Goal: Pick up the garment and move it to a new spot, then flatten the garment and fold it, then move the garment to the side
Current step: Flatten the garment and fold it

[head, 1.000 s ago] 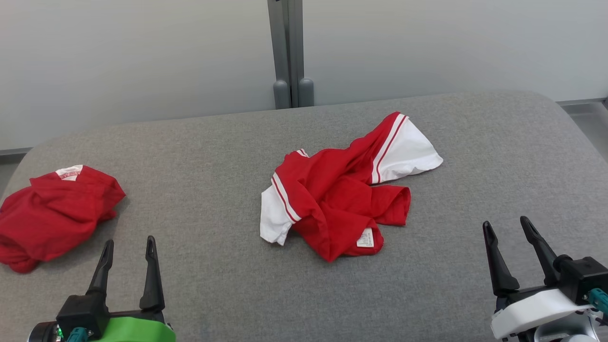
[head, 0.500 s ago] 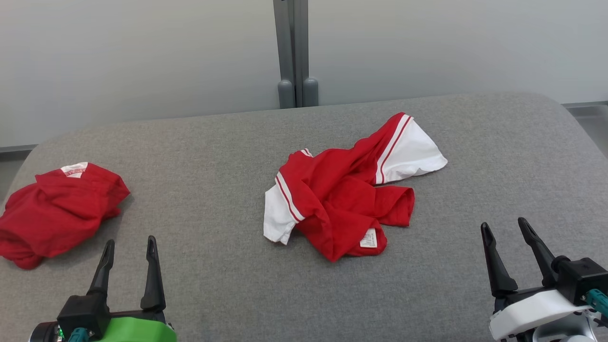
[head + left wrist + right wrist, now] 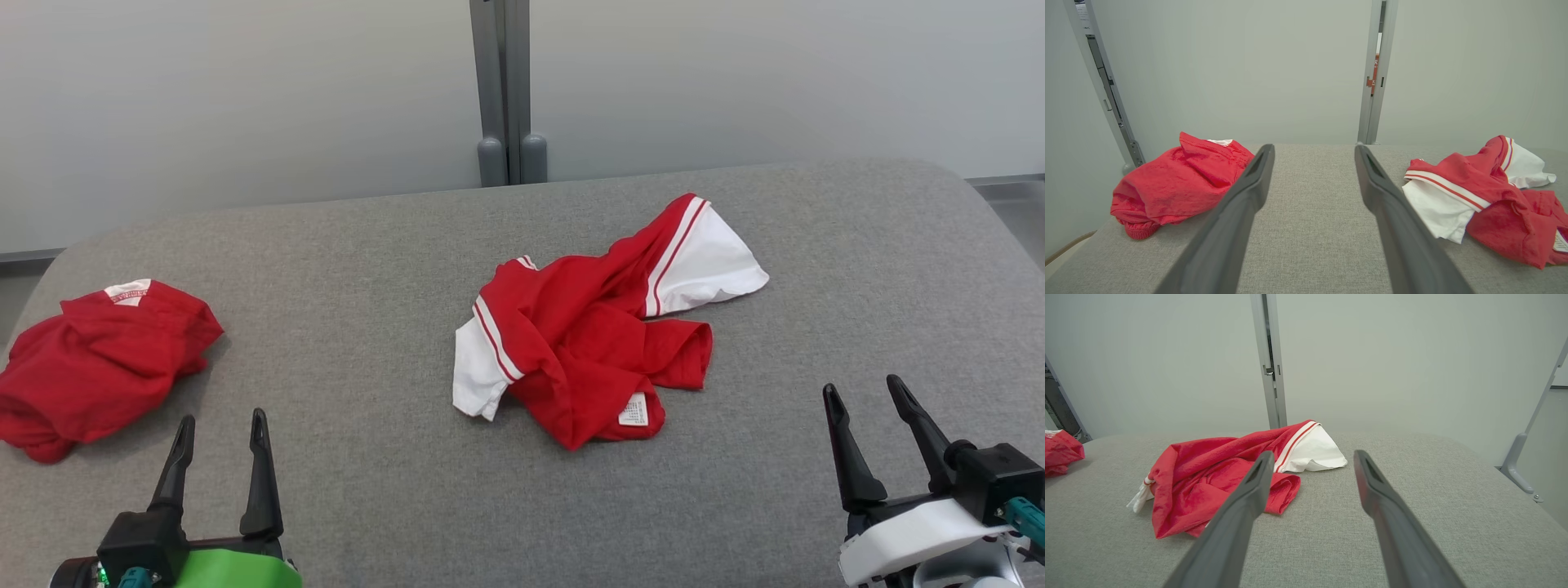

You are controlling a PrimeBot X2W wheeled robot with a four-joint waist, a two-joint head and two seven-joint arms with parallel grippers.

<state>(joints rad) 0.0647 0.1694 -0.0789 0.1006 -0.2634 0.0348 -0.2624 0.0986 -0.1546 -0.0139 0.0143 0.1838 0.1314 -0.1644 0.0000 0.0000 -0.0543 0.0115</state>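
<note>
Little has changed in the last second. The head view slid slightly, which is the camera turning, and the garment (image 3: 588, 343) lies crumpled and untouched at frame centre on the pad (image 3: 367, 506), so the pickup looks not yet begun. The left gripper (image 3: 223, 418) at lower left and the right gripper (image 3: 861, 385) at lower right point up-frame, jaws wide apart and empty, both well apart from the garment.

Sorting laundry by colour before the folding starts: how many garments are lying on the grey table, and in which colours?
red-and-white garment, crumpled mid-table: 1
red garment, bundled at the left edge, white neck label: 1
Total: 2
</note>
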